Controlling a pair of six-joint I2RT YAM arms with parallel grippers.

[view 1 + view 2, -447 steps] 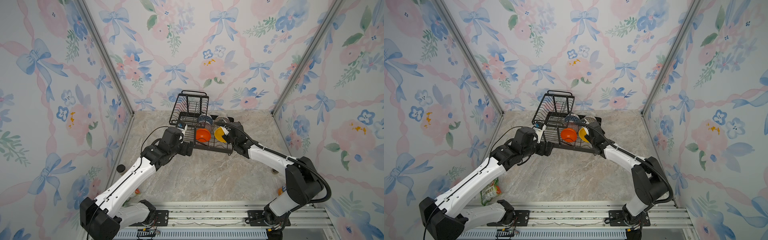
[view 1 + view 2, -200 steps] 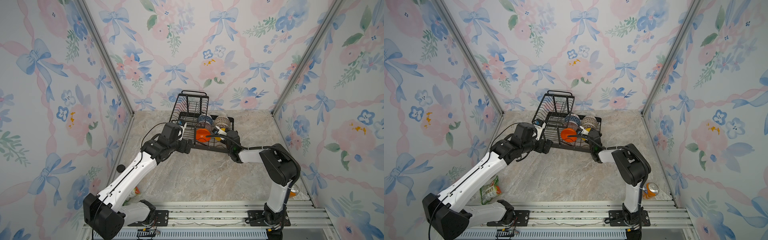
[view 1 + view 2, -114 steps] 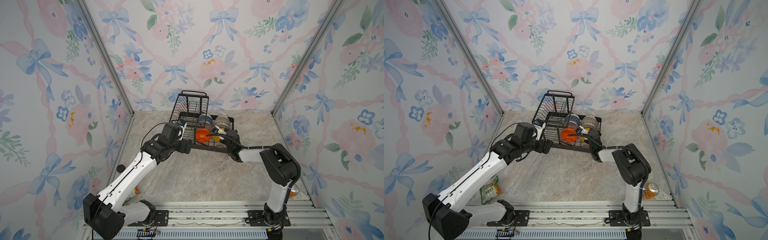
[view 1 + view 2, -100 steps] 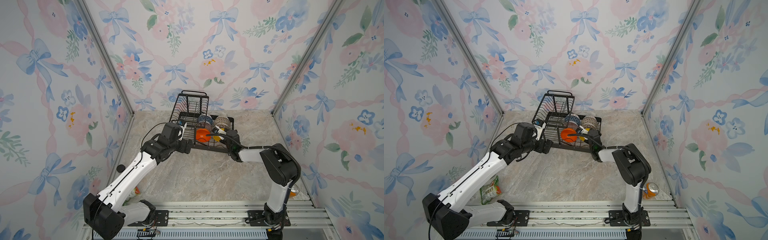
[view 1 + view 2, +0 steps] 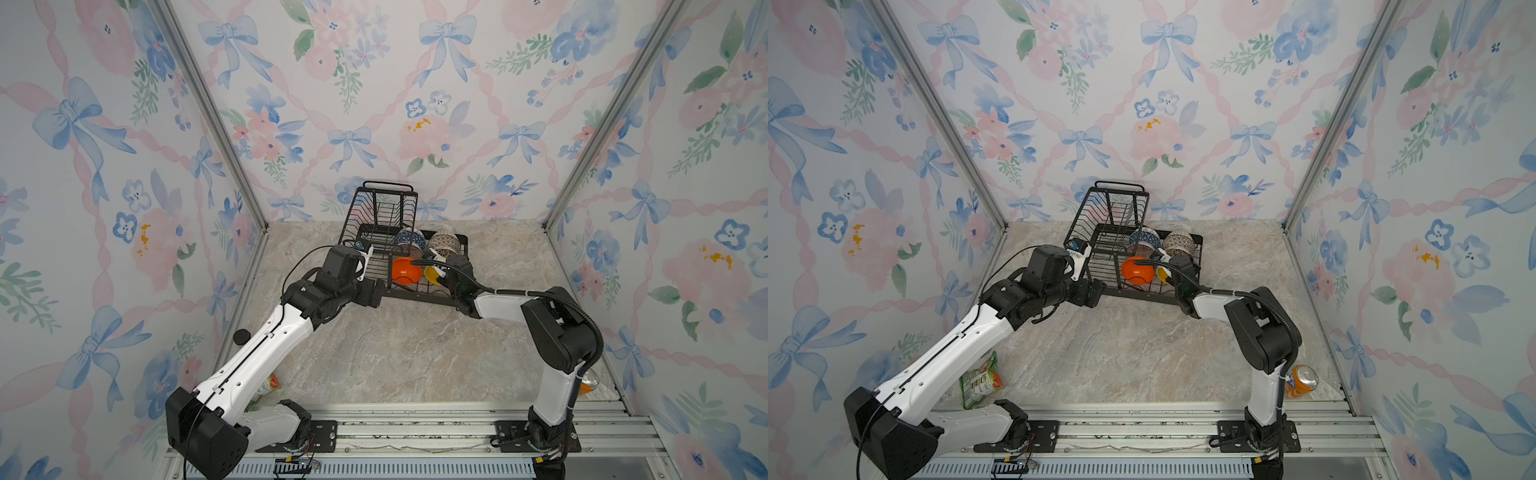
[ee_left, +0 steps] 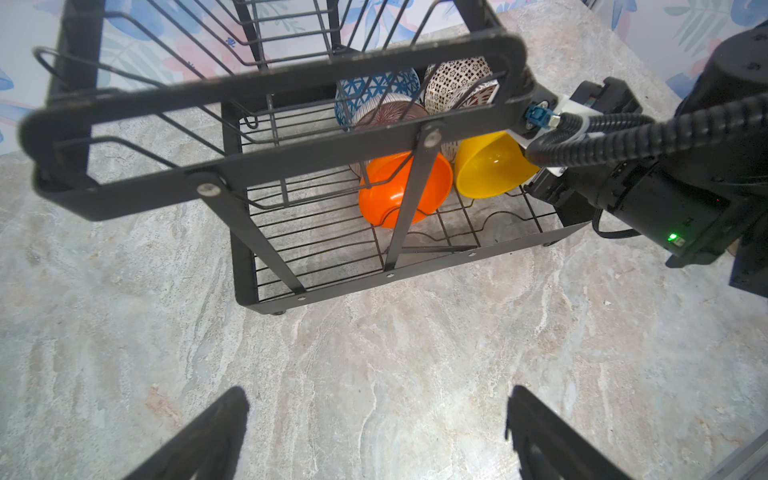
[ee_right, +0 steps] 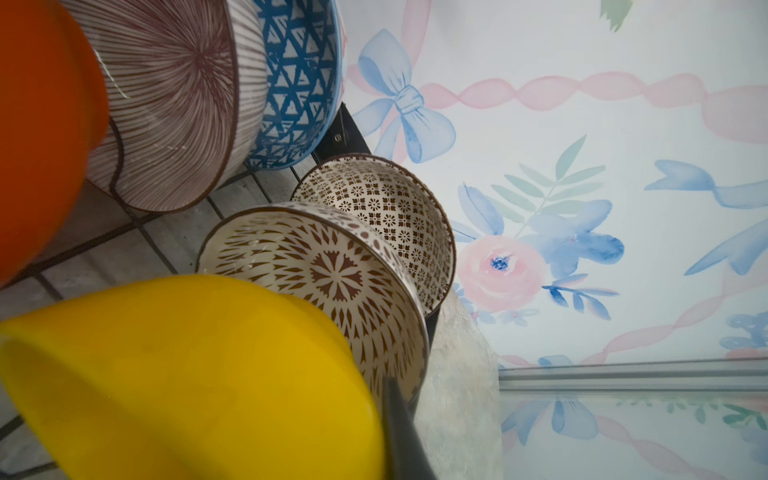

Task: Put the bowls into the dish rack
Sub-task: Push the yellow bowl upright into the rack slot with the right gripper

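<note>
Right gripper clamped on rim of yellow bowl. Bowl tilted on edge inside dish rack base, front row, beside orange bowl, just ahead of brown patterned bowl. Resting on wires or not: cannot tell. Left gripper spread wide, empty, over table before rack. Right arm nearer.

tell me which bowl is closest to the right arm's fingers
The plain yellow round bowl: one of the right arm's dark fingers lies against its rim; the glossy orange bowl beside it stands clear.
</note>
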